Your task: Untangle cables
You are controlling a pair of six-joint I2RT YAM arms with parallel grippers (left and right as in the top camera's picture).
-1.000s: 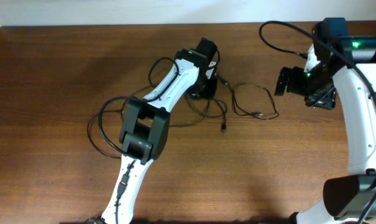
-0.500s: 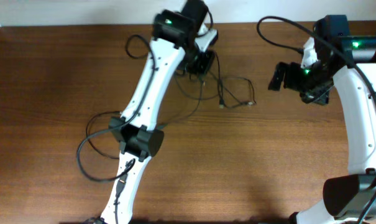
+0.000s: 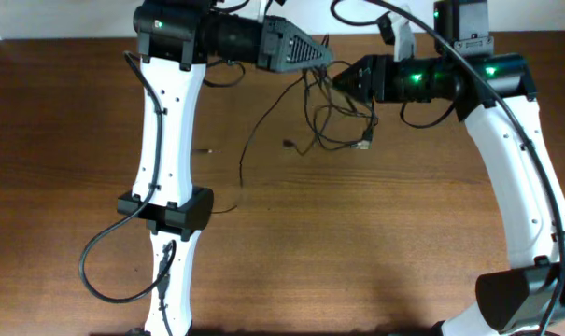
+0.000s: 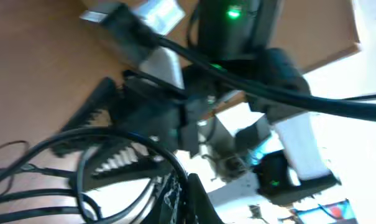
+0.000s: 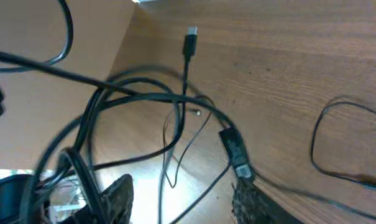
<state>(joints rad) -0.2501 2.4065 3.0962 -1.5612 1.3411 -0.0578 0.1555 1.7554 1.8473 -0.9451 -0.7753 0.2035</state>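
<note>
The left gripper (image 3: 325, 60), jaws closed tight on the cables (image 3: 343, 126), holds the tangle up over the far side of the table (image 3: 403, 243) — loops hang just below and between the two grippers, and one thin strand trails off toward the near left. The right gripper (image 3: 341, 80) faces it from the right, almost tip to tip. Its fingers (image 5: 255, 200) stand partly apart, a cable with a plug (image 5: 236, 152) running between them — whether they pinch it cannot be told.
</note>
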